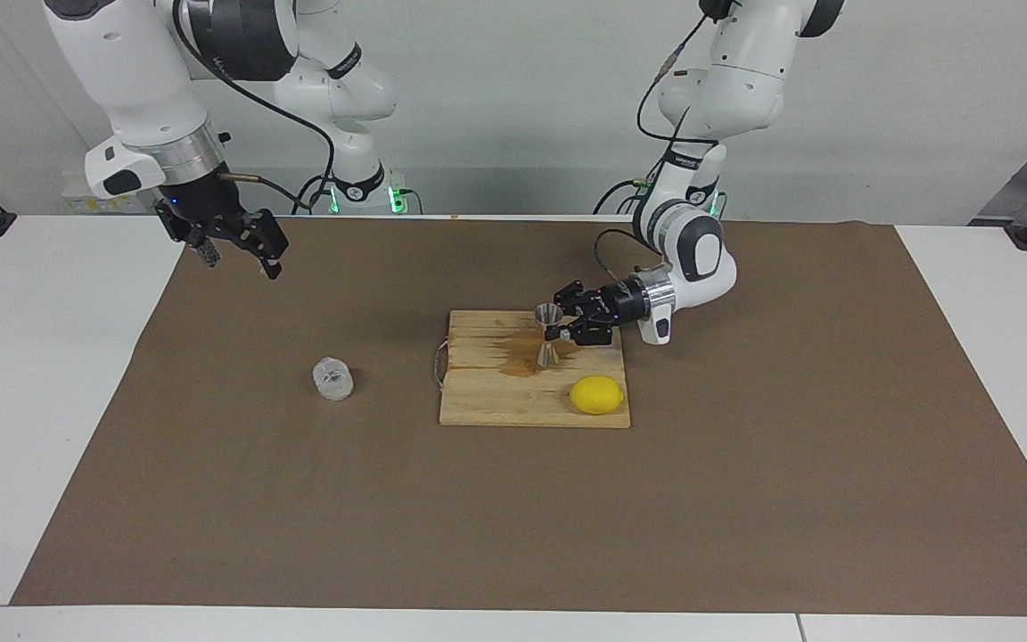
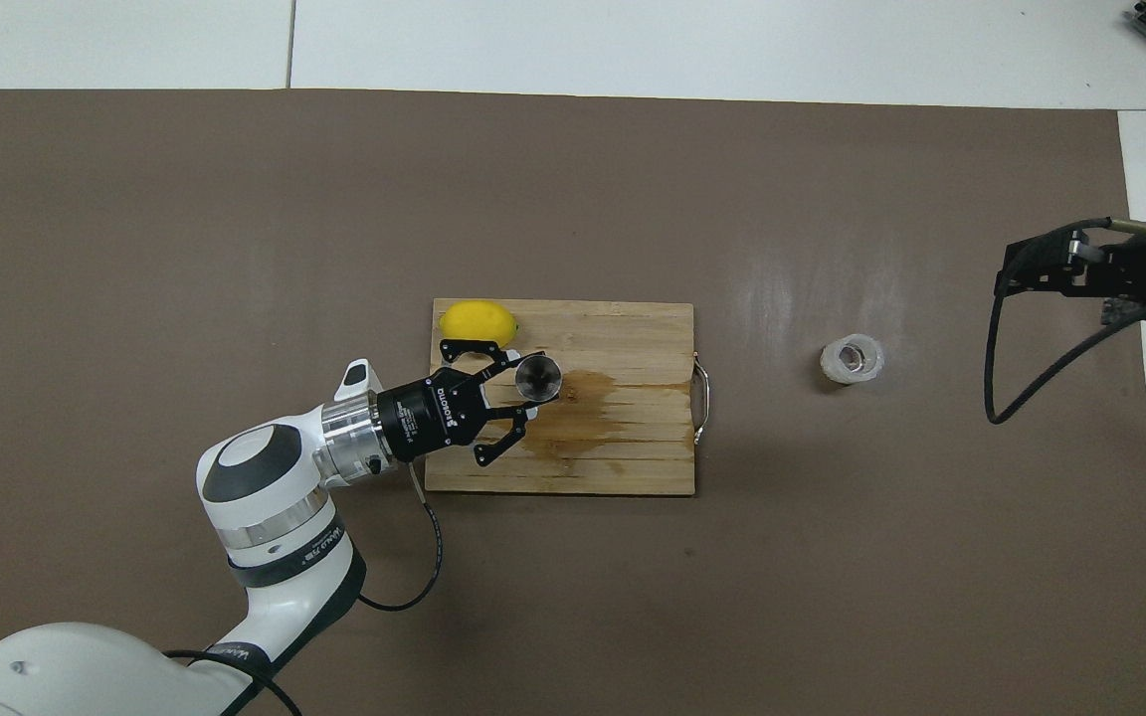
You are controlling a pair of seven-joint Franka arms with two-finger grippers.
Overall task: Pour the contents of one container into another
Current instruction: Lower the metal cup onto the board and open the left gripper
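Plainly, the move turns on how the jigger (image 1: pixel 549 334) stands to the left gripper (image 1: pixel 564 325): it is upright in the air above the board (image 1: pixel 478 406), long axis vertical, and the gripper lies level at its waist, coming in from the left arm's end of the board. In the overhead view the fingers (image 2: pixel 499 447) are spread, one to each side of the jigger (image 2: pixel 538 377); whether either pad touches the metal I cannot tell. The cup (image 1: pixel 332 378) stands upright on the mat (image 1: pixel 745 499), well apart from the board, toward the right arm's end of the table. The right gripper (image 1: pixel 237 250) hangs in the air over the mat's edge, nearer the cup than the left gripper is, and waits; its fingers look parted. So each arm has its own container at hand: the left one the jigger, the right one the cup.

Counted: one jigger, one cup, one board with one wire handle and one brown stain (image 1: pixel 522 349), and one lemon (image 1: pixel 596 394) on the board corner, farther from the robots than the jigger.
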